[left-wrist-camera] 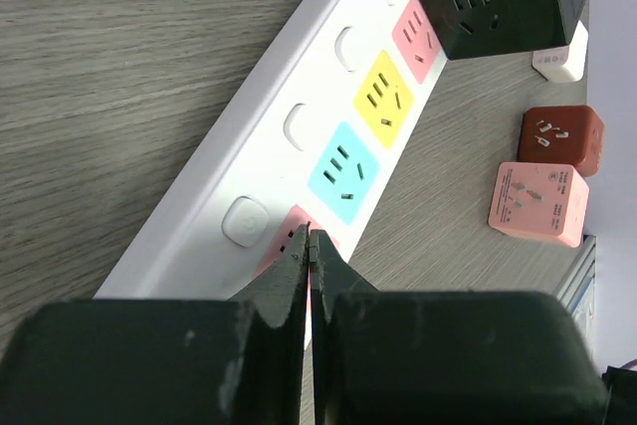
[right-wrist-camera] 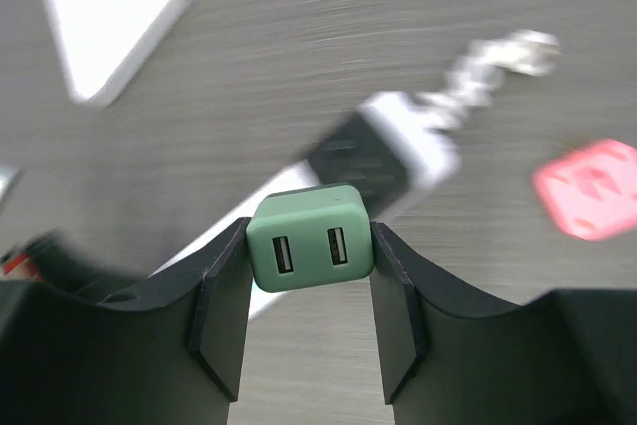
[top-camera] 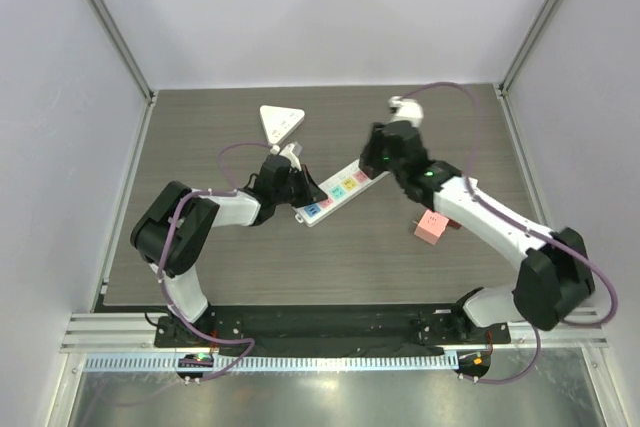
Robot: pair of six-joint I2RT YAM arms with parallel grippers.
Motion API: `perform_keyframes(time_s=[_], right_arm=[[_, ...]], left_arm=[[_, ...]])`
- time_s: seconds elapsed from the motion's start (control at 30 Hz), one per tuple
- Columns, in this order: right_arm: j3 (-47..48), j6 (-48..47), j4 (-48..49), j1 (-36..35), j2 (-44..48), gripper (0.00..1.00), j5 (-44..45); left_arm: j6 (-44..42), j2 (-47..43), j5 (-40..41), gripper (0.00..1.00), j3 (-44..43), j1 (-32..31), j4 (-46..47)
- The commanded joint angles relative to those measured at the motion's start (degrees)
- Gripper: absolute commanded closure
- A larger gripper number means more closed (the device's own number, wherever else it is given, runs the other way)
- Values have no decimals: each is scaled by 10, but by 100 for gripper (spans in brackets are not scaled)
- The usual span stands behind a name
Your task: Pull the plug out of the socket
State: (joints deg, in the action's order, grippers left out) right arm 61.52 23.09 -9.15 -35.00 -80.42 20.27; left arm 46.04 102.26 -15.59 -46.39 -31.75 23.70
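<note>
The green plug [right-wrist-camera: 310, 231] is clamped in the right tool [right-wrist-camera: 308, 246] over the far end of the power strip [left-wrist-camera: 328, 116]; it is free, not seated. The left tool [left-wrist-camera: 310, 246], pressed together, bears on the strip's near end, probably pinning it against the pull. A grey wood-grain surface [top-camera: 250, 257] lies under the strip, with white walls [top-camera: 300, 7] around.

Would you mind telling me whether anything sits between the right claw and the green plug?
Nothing visible does: the right claw grips the green plug, one finger pressed against each side.
</note>
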Motion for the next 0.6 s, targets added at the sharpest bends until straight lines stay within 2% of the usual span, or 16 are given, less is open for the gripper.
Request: perform_keyframes(time_s=[0.0, 0.1, 0.13, 0.2, 0.23, 0.3, 0.33, 0.57], right_arm=[[-69, 108, -7, 160, 92, 99, -33], [-136, 151, -6, 251, 162, 99, -73], [-153, 162, -6, 315, 179, 99, -99], [-201, 193, -4, 387, 214, 99, -150], [-230, 204, -2, 447, 221, 99, -194], [-256, 226, 4, 507, 234, 99, -260], [-285, 234, 14, 561, 239, 99, -304], [-399, 316, 66, 763, 236, 99, -464]], left_arm=[[-14, -4, 5, 98, 17, -2, -9], [-13, -7, 3, 98, 22, -2, -2], [-13, -7, 2, 98, 23, -2, -1], [-13, -8, 0, 98, 24, -2, 0], [-12, -7, 0, 98, 24, -2, 2], [-12, -9, 0, 98, 26, -2, 5], [-12, -11, 0, 98, 26, -2, 6], [-11, -13, 0, 98, 29, -2, 7]])
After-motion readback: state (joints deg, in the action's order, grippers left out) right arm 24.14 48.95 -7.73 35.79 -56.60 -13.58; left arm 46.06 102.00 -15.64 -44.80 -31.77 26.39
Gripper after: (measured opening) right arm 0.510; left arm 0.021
